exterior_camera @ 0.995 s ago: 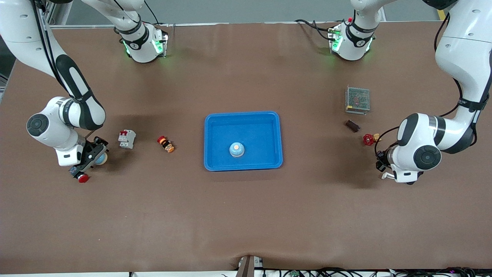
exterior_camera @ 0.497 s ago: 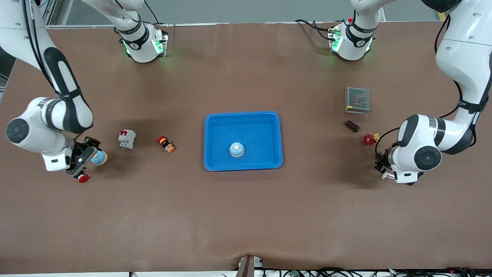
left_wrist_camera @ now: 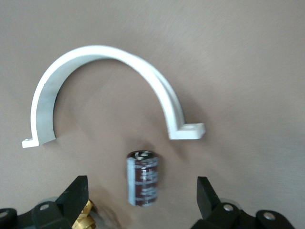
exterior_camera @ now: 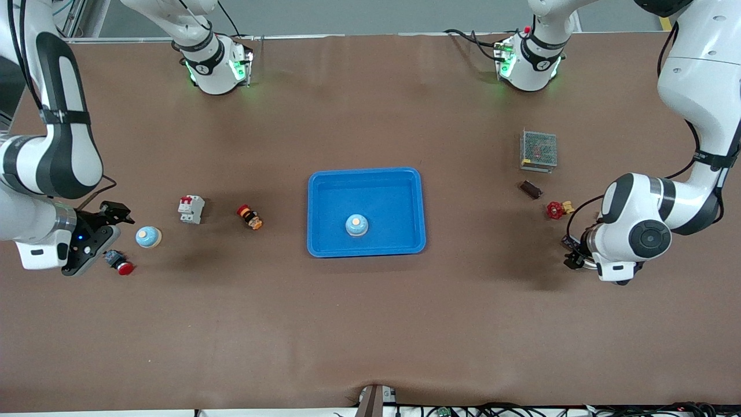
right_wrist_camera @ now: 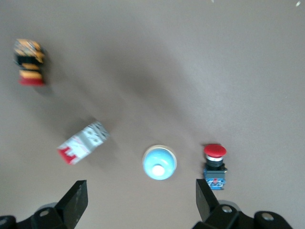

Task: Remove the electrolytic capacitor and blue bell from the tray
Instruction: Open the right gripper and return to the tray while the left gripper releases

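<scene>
Left gripper (exterior_camera: 573, 253): in front view almost all hidden under its own wrist; only a dark edge shows at the wrist's 9 o'clock. Capacitor (left_wrist_camera: 142, 178) and white clamp (left_wrist_camera: 107, 90) appear in left wrist view, partly hidden under that wrist in front view.

Left wrist view: finger bases cut off by the frame edge; a brass part (left_wrist_camera: 85, 218) at 7 o'clock half hidden.

Right wrist view: orange-black part (right_wrist_camera: 29, 62) at 10 o'clock blurred. Breaker (right_wrist_camera: 83, 141) markings unreadable.

Front view: right arm cropped at the 9 o'clock edge.

near capacitor (left_wrist_camera: 142, 177): white clamp (left_wrist_camera: 102, 90) | near bell (right_wrist_camera: 159, 162): red pushbutton (right_wrist_camera: 215, 164), breaker (right_wrist_camera: 82, 142)
</scene>
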Controlling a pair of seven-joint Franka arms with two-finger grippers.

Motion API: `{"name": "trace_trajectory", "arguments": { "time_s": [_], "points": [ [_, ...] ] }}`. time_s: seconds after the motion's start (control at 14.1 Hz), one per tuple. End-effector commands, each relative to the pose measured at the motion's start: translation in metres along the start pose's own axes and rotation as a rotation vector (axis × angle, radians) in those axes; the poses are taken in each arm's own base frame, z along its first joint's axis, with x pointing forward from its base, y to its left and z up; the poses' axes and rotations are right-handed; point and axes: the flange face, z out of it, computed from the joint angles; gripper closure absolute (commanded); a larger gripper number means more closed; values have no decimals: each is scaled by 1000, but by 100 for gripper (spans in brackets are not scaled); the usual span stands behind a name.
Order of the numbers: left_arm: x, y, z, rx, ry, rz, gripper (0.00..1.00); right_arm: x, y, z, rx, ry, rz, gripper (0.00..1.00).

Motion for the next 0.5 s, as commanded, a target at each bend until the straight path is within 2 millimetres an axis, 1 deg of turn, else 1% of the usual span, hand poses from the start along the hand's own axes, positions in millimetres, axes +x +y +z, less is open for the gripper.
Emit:
{"name": "trace_trajectory", "arguments": {
  "time_s": [0.0, 0.07, 0.21, 0.43],
  "points": [
    [-1, 8, -44, 0, 27, 41, 0, 39, -32, -38, 6, -19, 103, 0],
    [1, 9, -58, 1, 27, 51, 0, 54, -47, -47, 2, -22, 139, 0],
    [1, 13, -78, -14, 35, 81, 0, 81, -80, -65, -17, -12, 209, 0],
    [1, 11, -108, -44, 74, 144, 0, 116, -127, -76, -11, 15, 312, 0]
  ]
}}
